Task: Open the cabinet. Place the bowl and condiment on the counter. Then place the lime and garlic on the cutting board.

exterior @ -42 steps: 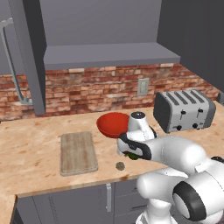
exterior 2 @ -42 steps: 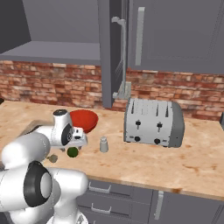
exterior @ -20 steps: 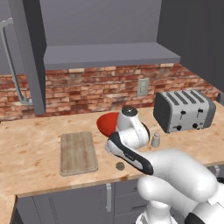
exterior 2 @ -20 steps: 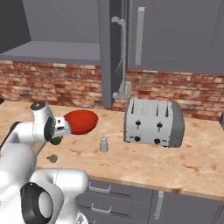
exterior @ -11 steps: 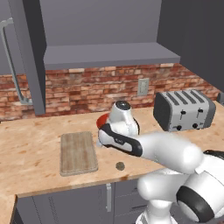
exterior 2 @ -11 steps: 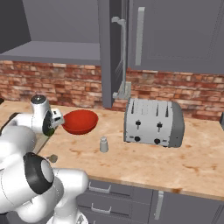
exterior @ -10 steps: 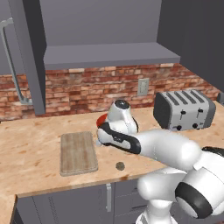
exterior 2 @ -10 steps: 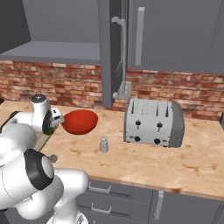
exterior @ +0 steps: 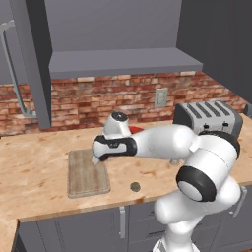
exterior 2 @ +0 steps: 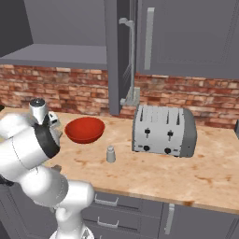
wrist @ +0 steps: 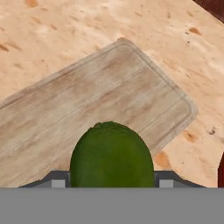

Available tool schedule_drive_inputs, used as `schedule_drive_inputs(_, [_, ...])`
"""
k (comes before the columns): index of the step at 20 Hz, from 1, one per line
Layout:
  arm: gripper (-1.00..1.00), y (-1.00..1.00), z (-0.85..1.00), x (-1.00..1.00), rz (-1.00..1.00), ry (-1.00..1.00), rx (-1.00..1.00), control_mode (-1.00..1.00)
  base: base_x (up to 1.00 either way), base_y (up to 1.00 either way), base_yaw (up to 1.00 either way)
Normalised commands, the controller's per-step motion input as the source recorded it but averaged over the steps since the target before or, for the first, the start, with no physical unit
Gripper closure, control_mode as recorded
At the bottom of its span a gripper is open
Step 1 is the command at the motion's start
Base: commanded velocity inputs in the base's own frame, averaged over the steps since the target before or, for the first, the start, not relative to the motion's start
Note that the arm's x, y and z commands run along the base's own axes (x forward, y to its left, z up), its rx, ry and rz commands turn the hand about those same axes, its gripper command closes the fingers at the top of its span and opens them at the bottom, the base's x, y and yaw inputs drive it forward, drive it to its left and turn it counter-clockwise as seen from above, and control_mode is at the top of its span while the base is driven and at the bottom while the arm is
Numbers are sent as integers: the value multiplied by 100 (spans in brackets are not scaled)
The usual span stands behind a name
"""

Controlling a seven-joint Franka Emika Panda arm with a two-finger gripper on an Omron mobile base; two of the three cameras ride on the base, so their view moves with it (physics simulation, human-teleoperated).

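The dark green lime (wrist: pixel 112 155) sits between my gripper's (wrist: pixel 112 180) two tips, which are shut on it. It hangs just above the far right part of the pale wooden cutting board (wrist: pixel 87 109). From the left base camera, my gripper (exterior: pixel 97 158) is over the cutting board's (exterior: pixel 86 173) far right corner. The grey-brown garlic (exterior: pixel 135 186) lies on the tan counter (exterior: pixel 39 162) right of the board. The red bowl (exterior 2: pixel 85 130) and a small grey condiment shaker (exterior 2: pixel 110 154) stand on the counter. The cabinet's left door (exterior 2: pixel 113 56) stands open.
A silver toaster (exterior 2: pixel 163 130) stands on the counter right of the bowl. The cabinet's right door (exterior 2: pixel 191 32) is open too, with its bar handle (exterior 2: pixel 149 38). A brick wall (exterior: pixel 74 98) backs the counter. Lower grey cabinets (exterior: pixel 88 229) run below the front edge.
My arm has swung left from beside the bowl, carrying the lime from near the garlic to above the cutting board. The bowl, the shaker and the garlic have stayed put.
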Motion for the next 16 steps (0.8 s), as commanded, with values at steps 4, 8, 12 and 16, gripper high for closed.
schedule_drive_inputs(4, [100, 38, -48, 35, 6, 0, 0, -100, 0, 0, 0])
schedule_drive_inputs(8, [100, 36, -31, 21, 5, 0, 0, -100, 0, 0, 0])
schedule_drive_inputs(12, [100, 27, -2, 13, 1, 0, 0, -100, 0, 0, 0])
schedule_drive_inputs(16, [-100, 3, 0, 0, 0, 0, 0, -100, 0, 0, 0])
